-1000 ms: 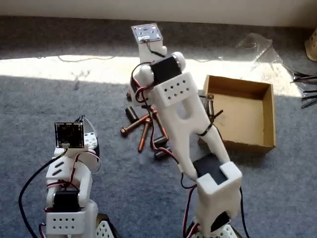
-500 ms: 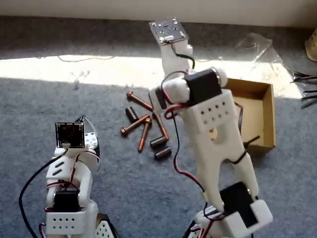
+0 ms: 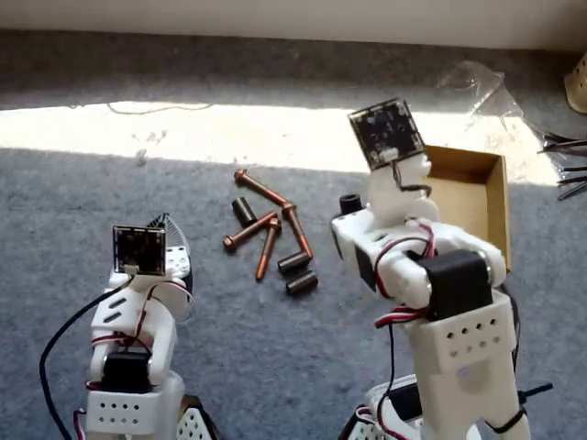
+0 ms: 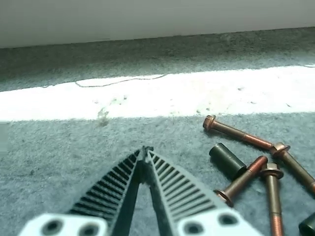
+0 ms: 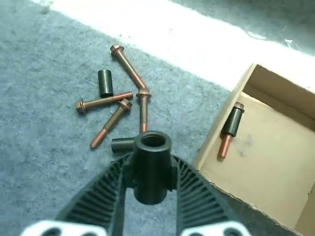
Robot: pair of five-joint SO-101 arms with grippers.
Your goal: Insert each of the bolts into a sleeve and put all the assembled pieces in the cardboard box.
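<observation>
Currently my right gripper [image 5: 151, 166] is clamped on a black sleeve [image 5: 150, 184]. The sleeve is held upright with its open bore toward the wrist camera, over the grey carpet [image 3: 211, 348] between the loose parts and the cardboard box [image 5: 275, 86].

My left gripper [image 4: 145, 156] is closed on nothing, its tips touching, low over the carpet and apart from the pile.

Four copper bolts [image 3: 268, 247] lie in a loose fan on the carpet, none sleeved. One loose sleeve [image 3: 243, 211] sits between two of them. Two further sleeves [image 3: 294, 262] lie side by side near the bolt tips.

Inside the box, one assembled piece [image 5: 230, 129] lies on the floor, near the wall facing the pile.
</observation>
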